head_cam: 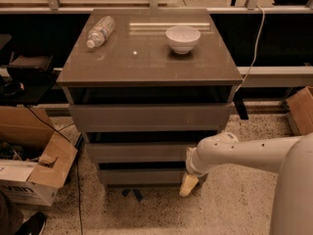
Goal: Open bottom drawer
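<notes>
The grey-brown cabinet [146,67] has three flat, handleless drawer fronts. The bottom drawer [139,176] is the narrowest front, near the floor, and looks closed. My white arm reaches in from the right. My gripper [188,184] hangs at the right end of the bottom drawer front, one cream-coloured finger [188,185] pointing down toward the floor and close to or touching the front's right edge. Both fingers show, wide apart.
A plastic bottle [100,30] lies on the cabinet top at the left, a white bowl [182,37] at the right. An open cardboard box [34,165] stands on the floor at the left, another box [301,109] at the right. A white cable [252,53] hangs behind.
</notes>
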Motion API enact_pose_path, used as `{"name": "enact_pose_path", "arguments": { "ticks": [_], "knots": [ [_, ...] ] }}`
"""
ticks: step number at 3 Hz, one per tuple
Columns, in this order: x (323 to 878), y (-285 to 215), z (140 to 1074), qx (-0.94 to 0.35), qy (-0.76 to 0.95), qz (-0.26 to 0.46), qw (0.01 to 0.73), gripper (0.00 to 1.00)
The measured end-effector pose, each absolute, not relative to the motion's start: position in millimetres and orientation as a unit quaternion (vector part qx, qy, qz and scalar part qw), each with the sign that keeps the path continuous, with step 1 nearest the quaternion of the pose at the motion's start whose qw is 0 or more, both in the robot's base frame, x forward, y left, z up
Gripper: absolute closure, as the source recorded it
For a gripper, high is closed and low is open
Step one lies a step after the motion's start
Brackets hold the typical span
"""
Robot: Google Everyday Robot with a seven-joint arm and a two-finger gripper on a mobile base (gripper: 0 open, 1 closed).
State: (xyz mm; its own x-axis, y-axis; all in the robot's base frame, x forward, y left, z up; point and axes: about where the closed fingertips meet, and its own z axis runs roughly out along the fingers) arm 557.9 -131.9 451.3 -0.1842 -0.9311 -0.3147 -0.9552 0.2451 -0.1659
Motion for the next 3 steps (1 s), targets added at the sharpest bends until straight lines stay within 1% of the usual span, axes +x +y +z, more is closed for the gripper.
{"name": "enact_pose_path", "arguments": {
  "ticks": [1,2,3],
  "knots": [
    [557.9,-131.9,451.2,-0.613,0.769,0.034,0.178,0.00],
    [556.0,-131.3,432.1,-0.617,0.772,0.033,0.149,0.00],
    [566.6,-127.2,407.5,-0.616,0.776,0.039,0.133,0.00]
  ]
}}
